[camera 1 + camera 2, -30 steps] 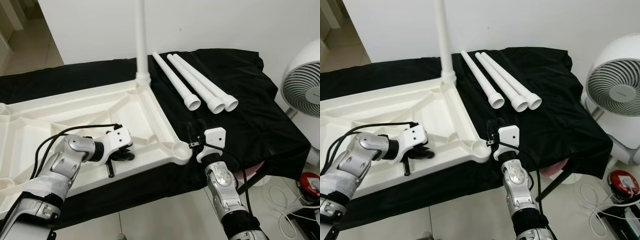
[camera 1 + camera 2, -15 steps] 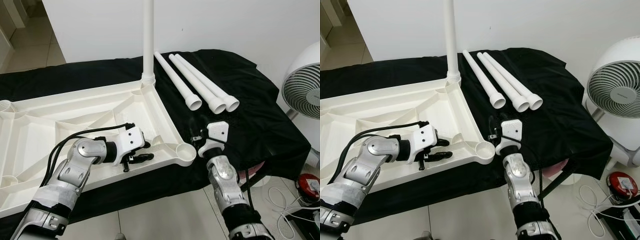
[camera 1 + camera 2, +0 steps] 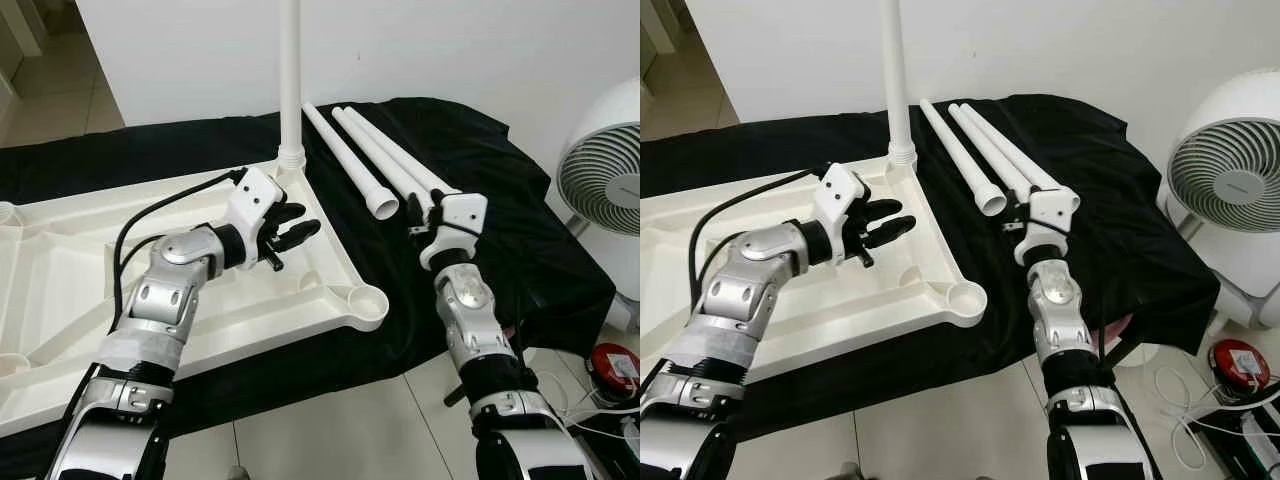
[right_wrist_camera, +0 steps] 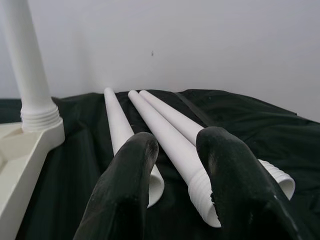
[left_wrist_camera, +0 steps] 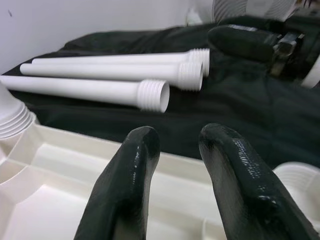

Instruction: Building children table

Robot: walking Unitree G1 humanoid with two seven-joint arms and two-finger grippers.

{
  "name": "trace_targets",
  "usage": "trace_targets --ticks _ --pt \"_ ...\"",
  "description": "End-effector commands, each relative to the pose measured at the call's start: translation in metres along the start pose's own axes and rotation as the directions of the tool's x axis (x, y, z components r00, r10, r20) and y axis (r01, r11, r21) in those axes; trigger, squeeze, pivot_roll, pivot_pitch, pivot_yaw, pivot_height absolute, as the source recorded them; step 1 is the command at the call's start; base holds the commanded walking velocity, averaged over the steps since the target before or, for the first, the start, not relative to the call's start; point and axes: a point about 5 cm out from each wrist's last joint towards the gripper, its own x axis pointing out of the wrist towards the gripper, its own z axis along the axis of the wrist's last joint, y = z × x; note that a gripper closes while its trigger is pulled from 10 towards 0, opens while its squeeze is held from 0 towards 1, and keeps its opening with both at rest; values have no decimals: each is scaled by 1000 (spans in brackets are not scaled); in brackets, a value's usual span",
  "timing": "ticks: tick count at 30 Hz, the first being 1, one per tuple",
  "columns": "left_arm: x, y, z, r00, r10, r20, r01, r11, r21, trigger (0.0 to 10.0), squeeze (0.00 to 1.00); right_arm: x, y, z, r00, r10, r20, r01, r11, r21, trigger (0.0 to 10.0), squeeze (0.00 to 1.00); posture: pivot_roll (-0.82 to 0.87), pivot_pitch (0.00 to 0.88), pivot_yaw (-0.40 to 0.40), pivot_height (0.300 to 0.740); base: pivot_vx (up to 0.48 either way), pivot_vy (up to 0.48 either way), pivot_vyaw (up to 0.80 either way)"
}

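In the left eye view, the white tabletop [image 3: 60, 270] lies upside down on a black cloth [image 3: 480, 160], with one leg [image 3: 290, 80] screwed upright into its far corner socket at about 12 o'clock. Three loose legs [image 3: 385, 165] lie side by side on the cloth at about 1 o'clock, their threaded ends toward the robot. The left gripper [image 3: 290, 232] hovers over the tabletop just short of the upright leg, fingers spread and holding nothing. The right gripper [image 3: 420, 210] sits at the near ends of the loose legs. In the left wrist view, the two black fingers [image 5: 125, 195] are parted over the tabletop's rim, empty, with the three legs lying beyond. In the right wrist view, the fingers [image 4: 127, 195] stand apart just above the legs' threaded ends, gripping none of them.
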Motion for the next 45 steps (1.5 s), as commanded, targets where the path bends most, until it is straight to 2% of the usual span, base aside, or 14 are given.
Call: trace_targets --ticks 1,2,3,7,10,13,14,15,18,19,28,32,36,45 --pt "1 4 -1 988 157 -2 -157 987 -42 10000 0 3 1 -4 999 -18 -30 19 999 41 10000 98 -9 24 -9 740 0 0 0" --pt "4 0 2 984 180 20 -178 981 -82 10000 0 6 1 -5 999 -29 -42 32 997 63 10000 580 -13 39 -18 740 0 0 0" --pt "6 -5 3 982 188 33 -184 977 -107 10000 0 8 3 -6 998 -26 -52 30 996 89 10000 1000 -15 44 -21 740 0 0 0" --pt "11 -15 3 979 200 48 -193 974 -119 10000 0 13 5 -6 998 -18 -66 27 990 137 10000 1000 -22 68 -35 740 0 0 0" --pt "17 -22 4 962 267 51 -254 949 -184 10000 0 17 7 -6 997 -4 -82 22 977 211 10000 1000 -23 100 -40 740 0 0 0" --pt "19 -28 4 960 277 49 -262 942 -210 10000 0 19 8 -6 996 9 -88 13 971 239 10000 1000 -16 119 -37 740 0 0 0" --pt "18 -31 5 958 284 48 -270 944 -189 10000 0 20 8 -6 996 20 -89 5 963 270 10000 725 -8 134 -33 740 0 0 0" --pt "18 -33 5 956 289 46 -276 944 -179 10000 0 20 9 -6 996 25 -89 2 957 291 10000 27 -3 144 -28 740 0 0 0" --pt "17 -36 7 951 304 47 -293 941 -169 10000 0 20 9 -7 995 37 -89 -6 944 330 10000 0 4 161 -23 740 0 0 0" --pt "16 -39 10 948 314 44 -300 934 -193 10000 0 20 11 -9 994 60 -91 -22 927 373 10000 0 16 180 -16 740 0 0 0" --pt "17 -52 19 946 322 35 -307 925 -223 10000 0 23 22 -12 989 127 -73 -74 866 494 10000 0 61 224 4 740 0 0 0" --pt "17 -55 21 945 327 27 -313 924 -220 10000 0 26 26 -11 987 151 -60 -99 851 516 10000 0 72 232 8 740 0 0 0" --pt "14 -60 25 946 324 17 -312 925 -218 10000 0 35 33 -3 983 181 -38 -131 825 550 10000 0 94 256 16 740 0 0 0" --pt "11 -64 26 944 329 -6 -321 917 -236 10000 0 48 37 13 979 203 -4 -169 825 539 10000 0 106 280 25 740 0 0 0"
